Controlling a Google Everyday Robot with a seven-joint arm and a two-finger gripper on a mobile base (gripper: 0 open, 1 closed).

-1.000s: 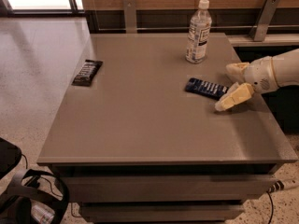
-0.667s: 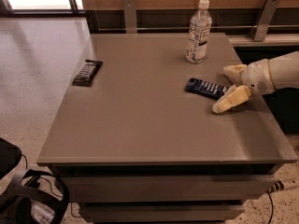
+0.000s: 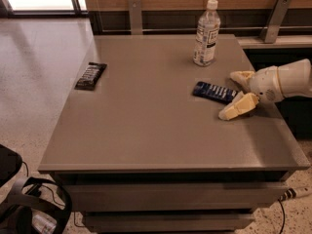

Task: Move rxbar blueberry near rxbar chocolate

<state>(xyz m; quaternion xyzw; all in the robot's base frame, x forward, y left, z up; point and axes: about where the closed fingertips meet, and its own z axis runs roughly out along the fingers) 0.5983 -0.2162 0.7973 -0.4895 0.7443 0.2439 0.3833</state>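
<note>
The rxbar blueberry (image 3: 214,92), a flat dark blue bar with white lettering, lies on the grey table (image 3: 156,130) right of centre. My gripper (image 3: 237,92) comes in from the right at table height, open, with one cream finger (image 3: 242,75) behind the bar's right end and the other (image 3: 238,107) in front of it. The fingers flank the bar's right end and are starting to close on it. The rxbar chocolate (image 3: 90,75), a black bar with white lettering, lies near the table's left edge, far from the gripper.
A clear water bottle (image 3: 205,33) with a white cap stands upright at the back of the table, behind the blue bar. A wooden wall with metal brackets (image 3: 276,18) runs along the far side. Black gear (image 3: 24,206) sits on the floor at lower left.
The gripper has shifted slightly left toward the blue bar, its fingers now around the bar's right end. The bars and bottle have not moved.
</note>
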